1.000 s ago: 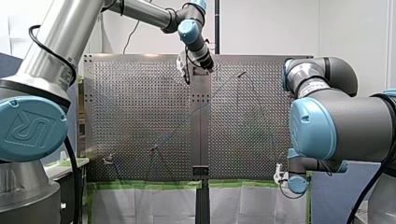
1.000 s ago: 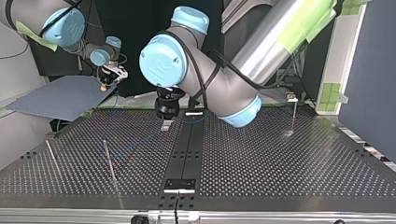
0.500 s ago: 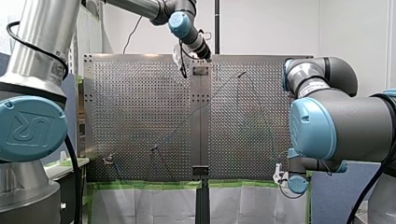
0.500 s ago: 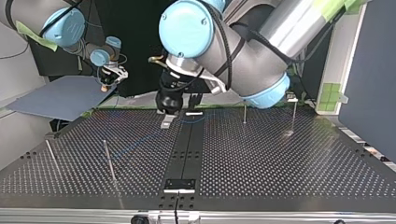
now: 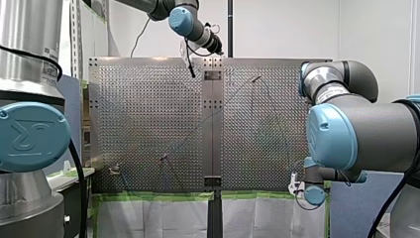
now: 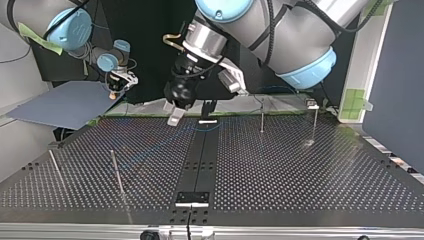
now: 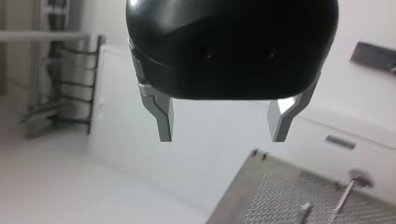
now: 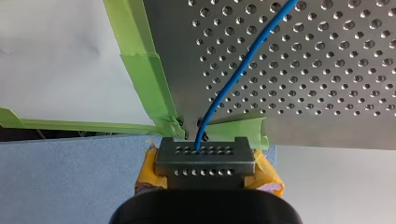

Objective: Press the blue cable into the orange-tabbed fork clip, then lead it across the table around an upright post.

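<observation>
Left gripper (image 5: 216, 49) hung over the far edge of the table (image 5: 148, 109) in the front view, near the black centre strip (image 6: 200, 150) in the top view. Left wrist view: its metal fingers (image 7: 163, 119) stood apart, empty. Right wrist view: right gripper (image 8: 201, 156) pinched the blue cable (image 8: 238, 70) (just past the green tape (image 8: 147, 74)), probably best held taut for the left's descent astride it.

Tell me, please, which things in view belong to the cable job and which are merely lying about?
Job: blue cable, gripped by my right gripper; my left gripper, open and empty; upright posts; perforated table. The orange-tabbed clip I cannot make out.
Lying about: grey-blue sheet; green tape.
</observation>
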Robot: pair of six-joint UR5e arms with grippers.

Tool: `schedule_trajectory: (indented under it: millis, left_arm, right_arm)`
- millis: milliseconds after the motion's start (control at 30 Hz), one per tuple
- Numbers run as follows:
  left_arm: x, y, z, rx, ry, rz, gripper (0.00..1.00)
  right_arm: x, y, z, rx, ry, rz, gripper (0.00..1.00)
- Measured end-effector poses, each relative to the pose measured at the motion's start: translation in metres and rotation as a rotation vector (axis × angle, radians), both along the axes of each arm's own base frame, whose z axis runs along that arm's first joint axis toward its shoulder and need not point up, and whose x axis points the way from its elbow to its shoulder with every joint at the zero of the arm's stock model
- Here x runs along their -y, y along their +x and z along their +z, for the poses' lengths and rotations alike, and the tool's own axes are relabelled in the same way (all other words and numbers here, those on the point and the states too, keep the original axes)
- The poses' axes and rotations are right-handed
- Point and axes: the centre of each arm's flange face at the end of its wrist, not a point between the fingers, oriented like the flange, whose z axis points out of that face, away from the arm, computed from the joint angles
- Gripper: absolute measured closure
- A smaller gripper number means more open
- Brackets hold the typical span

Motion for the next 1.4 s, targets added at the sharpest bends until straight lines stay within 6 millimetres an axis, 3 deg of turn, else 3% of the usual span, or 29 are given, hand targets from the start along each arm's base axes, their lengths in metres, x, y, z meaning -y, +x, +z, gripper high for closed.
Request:
schedule_trajectory:
  millis: [267, 500, 933, 1400]
  left_arm:
    - [0.034, -0.026, -0.058, -0.007, 0.072, -0.073, 0.0]
    - [0.03, -0.038, -0.089, -0.082, 0.092, -0.086, 0.0]
    - [0.037, -0.012, -0.086, -0.181, 0.086, -0.082, 0.0]
    - [0.028, 0.012, -0.038, -0.162, 0.098, -0.048, 0.0]
  right_arm:
    - [0.0, 0.0, 0.0, 0.001, -0.001, 0.0, 1.0]
    - [0.001, 0.0, 0.0, 0.001, -0.001, 0.0, 1.0]
    - [0.001, 0.002, 0.0, 0.001, -0.002, 0.008, 1.0]
    - [0.001, 0.004, 0.001, 0.002, -0.003, 0.012, 1.0]
